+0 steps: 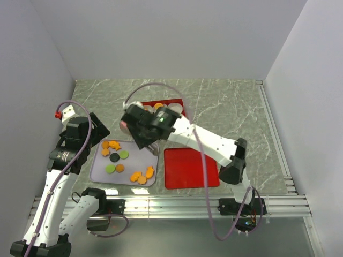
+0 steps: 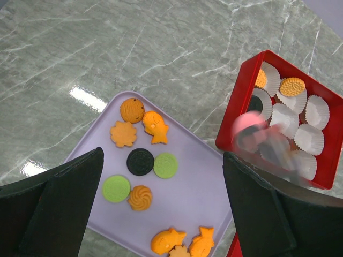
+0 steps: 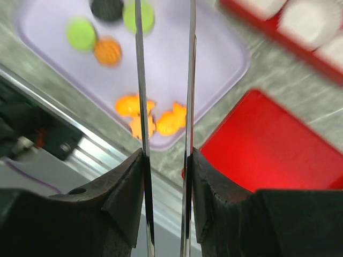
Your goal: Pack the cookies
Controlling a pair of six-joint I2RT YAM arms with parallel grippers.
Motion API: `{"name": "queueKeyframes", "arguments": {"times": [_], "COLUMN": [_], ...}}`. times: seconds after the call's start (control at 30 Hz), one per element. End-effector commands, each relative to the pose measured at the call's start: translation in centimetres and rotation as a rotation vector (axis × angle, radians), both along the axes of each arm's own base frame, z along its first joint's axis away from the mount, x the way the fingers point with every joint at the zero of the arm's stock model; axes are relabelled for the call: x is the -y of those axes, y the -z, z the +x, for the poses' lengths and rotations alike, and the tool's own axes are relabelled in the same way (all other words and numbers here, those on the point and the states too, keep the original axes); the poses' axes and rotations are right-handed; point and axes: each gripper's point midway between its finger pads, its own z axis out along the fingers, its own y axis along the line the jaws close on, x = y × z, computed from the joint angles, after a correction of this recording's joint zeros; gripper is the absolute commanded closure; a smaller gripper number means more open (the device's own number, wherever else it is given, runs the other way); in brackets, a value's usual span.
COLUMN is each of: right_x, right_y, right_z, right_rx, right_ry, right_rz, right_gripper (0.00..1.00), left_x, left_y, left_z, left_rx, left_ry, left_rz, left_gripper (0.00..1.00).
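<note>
Several flat cookies [image 2: 140, 197] on the lilac plastic tray [image 2: 198, 182] sit well clear of the spread jaws of the left gripper [image 2: 163, 160], seemingly ready for picking. Jaws of the right gripper [image 3: 164, 16] stand narrowly parted, empty.

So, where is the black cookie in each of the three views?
Top external: black cookie centre-left on the lavender tray.
Left wrist: black cookie mid-tray, beside a green cookie.
Right wrist: black cookie at top edge, cropped.
Shared landmark: the lavender tray.

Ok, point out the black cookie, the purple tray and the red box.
black cookie [image 2: 140, 161], left wrist view, centre of its top.
purple tray [image 2: 198, 187], left wrist view, bare floor.
red box [image 2: 235, 107], left wrist view, left wall.
</note>
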Motion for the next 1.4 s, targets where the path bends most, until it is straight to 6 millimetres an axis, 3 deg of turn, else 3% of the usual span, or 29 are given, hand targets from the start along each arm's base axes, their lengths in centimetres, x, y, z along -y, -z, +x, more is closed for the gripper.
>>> {"name": "queueKeyframes", "arguments": {"times": [0.0, 0.1, 0.13, 0.27, 0.47, 0.6, 0.87, 1.37], "right_x": [2.8, 4.6, 5.9, 8.2, 10.0, 10.1, 9.6, 9.7], "right_y": [-6.5, -6.5, -6.6, -6.2, -2.3, 0.1, 2.7, 5.3], "right_z": [4.3, 6.6, 8.3, 11.0, 13.2, 13.1, 13.5, 14.2], "right_rx": [0.126, 0.112, 0.112, 0.109, 0.043, -0.013, -0.056, -0.081], "right_ry": [0.116, 0.183, 0.231, 0.293, 0.362, 0.377, 0.374, 0.396], "right_rz": [0.132, 0.140, 0.144, 0.117, 0.040, 0.028, -0.004, -0.049], "right_gripper": [0.62, 0.62, 0.62, 0.62, 0.63, 0.63, 0.63, 0.59], "left_x": [-0.2, -0.2, -0.2, -0.3, -0.2, -0.2, -0.2, -0.2], "left_y": [-0.4, -0.4, -0.3, -0.4, -0.4, -0.4, -0.3, -0.3], "left_z": [0.2, 0.2, 0.2, 0.2, 0.2, 0.2, 0.3, 0.3], "left_rx": [0.026, 0.026, 0.023, 0.025, 0.026, 0.027, 0.022, 0.021], "left_ry": [-0.003, -0.004, -0.005, -0.006, -0.004, -0.003, 0.000, 0.001], "left_rz": [0.008, 0.009, 0.009, 0.009, 0.009, 0.008, 0.009, 0.009], "left_gripper": [0.00, 0.01, 0.01, 0.01, 0.01, 0.01, 0.01, 0.01]}}
